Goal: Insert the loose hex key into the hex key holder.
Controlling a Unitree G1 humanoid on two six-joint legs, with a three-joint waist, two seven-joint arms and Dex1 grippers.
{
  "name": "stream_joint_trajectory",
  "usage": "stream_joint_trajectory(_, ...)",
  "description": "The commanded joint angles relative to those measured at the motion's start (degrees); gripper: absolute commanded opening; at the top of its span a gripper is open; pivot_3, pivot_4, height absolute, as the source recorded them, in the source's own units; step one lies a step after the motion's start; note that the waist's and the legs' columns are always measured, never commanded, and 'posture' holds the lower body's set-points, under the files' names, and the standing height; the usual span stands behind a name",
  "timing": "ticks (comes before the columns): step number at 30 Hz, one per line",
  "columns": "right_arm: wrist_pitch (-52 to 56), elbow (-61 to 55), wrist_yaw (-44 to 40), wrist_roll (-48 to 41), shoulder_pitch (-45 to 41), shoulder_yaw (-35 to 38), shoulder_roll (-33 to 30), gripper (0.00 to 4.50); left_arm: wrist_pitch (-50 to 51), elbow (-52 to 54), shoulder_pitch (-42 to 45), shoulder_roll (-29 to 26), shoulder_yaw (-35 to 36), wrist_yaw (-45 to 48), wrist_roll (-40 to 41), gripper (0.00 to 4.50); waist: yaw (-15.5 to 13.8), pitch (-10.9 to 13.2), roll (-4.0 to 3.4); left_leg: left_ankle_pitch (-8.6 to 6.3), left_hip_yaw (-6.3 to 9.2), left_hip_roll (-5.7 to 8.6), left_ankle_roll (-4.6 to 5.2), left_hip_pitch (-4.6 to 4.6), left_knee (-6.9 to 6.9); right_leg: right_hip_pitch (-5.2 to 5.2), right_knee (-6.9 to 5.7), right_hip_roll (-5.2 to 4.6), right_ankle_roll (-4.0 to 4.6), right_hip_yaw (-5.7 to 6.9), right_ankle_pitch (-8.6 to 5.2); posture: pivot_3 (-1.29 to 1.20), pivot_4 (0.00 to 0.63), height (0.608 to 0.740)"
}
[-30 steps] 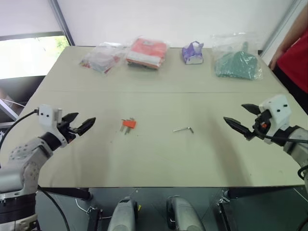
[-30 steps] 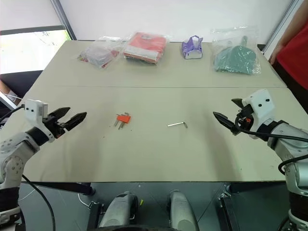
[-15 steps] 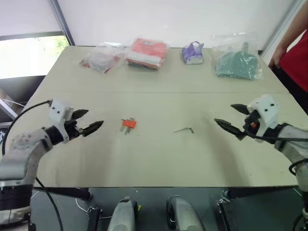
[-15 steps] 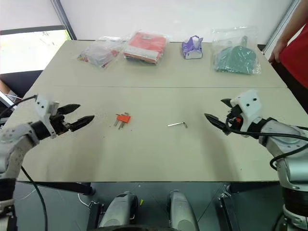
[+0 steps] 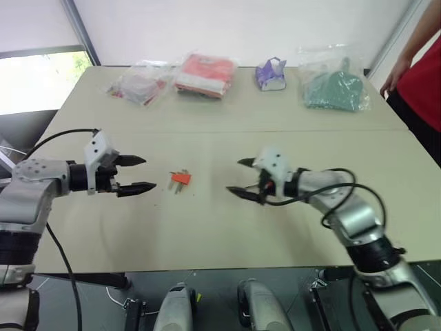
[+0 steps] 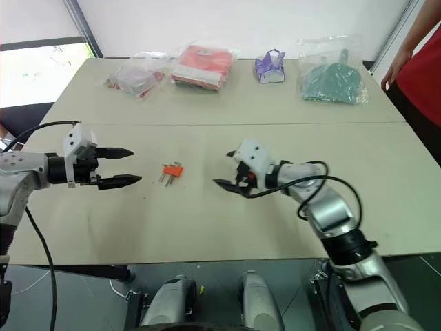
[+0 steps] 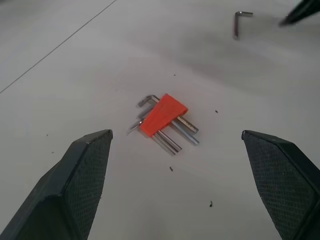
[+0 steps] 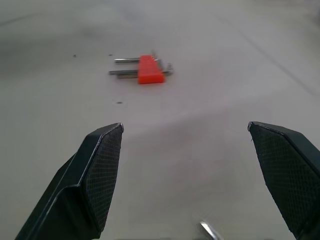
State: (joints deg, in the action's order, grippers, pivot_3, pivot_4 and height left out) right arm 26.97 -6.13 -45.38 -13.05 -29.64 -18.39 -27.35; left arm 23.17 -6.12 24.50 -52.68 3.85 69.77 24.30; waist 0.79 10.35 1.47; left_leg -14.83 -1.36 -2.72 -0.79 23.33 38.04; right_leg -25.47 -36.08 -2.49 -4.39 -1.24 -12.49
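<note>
The loose hex key (image 7: 241, 21) lies flat on the table (image 5: 207, 227), near the middle and to the right of the hex key holder (image 5: 181, 178). In the head views the right arm covers it; in the right wrist view only one end of it shows, between that claw's two fingers.

**Claw state.** The right claw (image 5: 241, 177) is open and empty, low over the key's place. The left claw (image 5: 140, 173) is open and empty, pointing at the holder from its left and near it, not touching.

**Step in hand: pass the open right claw over the key toward the orange holder. For picking up the key:**
1. Bring the right claw down so that one finger stands on each side of the long shank, not the short bent end.
2. The key is thin and lies flat on a hard surface; in all likelihood it will slide or roll away from the fingertips. Close slowly and squarely.
3. Use the left claw to steady the orange holder, which looks light enough to skid when the key is pushed in.

**Edges and room.** Key and holder sit well back from the table's near edge. Bare table surrounds both. Bagged items (image 5: 207, 72) line the far edge, well apart. A person (image 5: 422, 65) stands at the far right corner, outside the work area.
</note>
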Motion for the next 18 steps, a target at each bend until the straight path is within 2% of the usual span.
stream_joint_trajectory(1,-6.9,9.4,-0.7,2.8,-4.3,-1.5,4.9,4.15,0.7,3.3,-1.6,0.1,2.1,-0.8,1.1,4.33,0.1,0.0,-0.02,0.0,0.0,0.0,0.0,-0.02,0.01,0.02,0.0,0.0,0.0,0.0,0.0,0.0,0.15,0.74)
stream_joint_trajectory(11,-23.7,38.9,-3.6,9.0,-17.6,-2.3,16.1,4.15,3.5,9.1,-6.6,1.7,4.0,-4.4,2.6,4.33,0.2,0.0,-0.03,0.0,0.02,-0.03,0.0,-0.03,-0.01,-0.01,-0.07,0.02,-0.21,0.01,0.12,0.0,0.15,0.74)
stream_joint_trajectory(18,-30.5,50.3,-5.6,12.3,-21.6,-2.2,20.3,4.15,4.1,11.3,-8.4,2.5,4.5,-6.3,3.3,4.33,0.3,0.0,-0.04,0.0,0.02,-0.03,-0.01,-0.04,-0.01,-0.01,-0.09,0.01,-0.21,0.01,0.13,0.0,0.15,0.74)
